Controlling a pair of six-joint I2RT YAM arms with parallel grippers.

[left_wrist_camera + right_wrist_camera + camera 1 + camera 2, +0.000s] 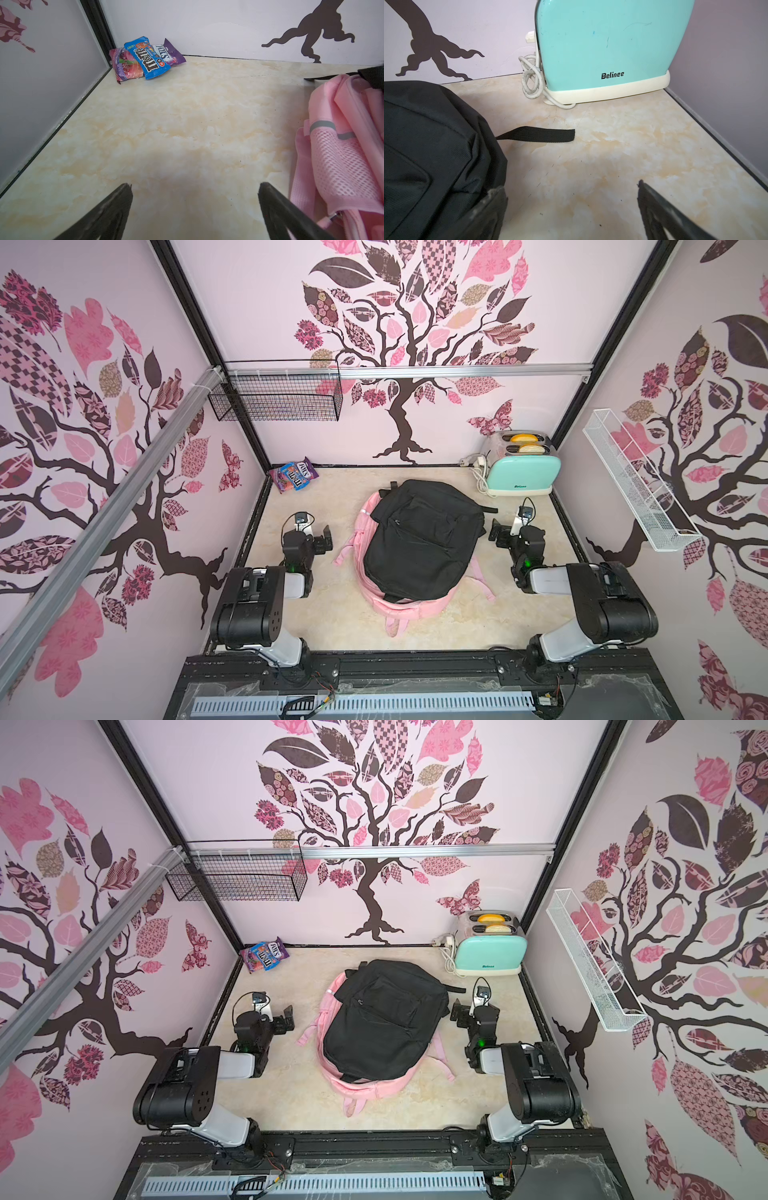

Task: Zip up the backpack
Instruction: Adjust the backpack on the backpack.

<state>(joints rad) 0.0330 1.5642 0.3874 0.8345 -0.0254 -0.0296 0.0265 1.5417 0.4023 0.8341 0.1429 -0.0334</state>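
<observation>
Two spread, empty: left end effector (323,538), right end effector (497,533). Between them, pink backpack (409,606), pinned beneath black backpack (424,539) on the surface (457,624); likely parked aside pending an exposed zipper.

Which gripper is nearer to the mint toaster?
Right. The right gripper sits just on the robot's side of the toaster; the left gripper is across the table, beyond the black backpack.
</observation>
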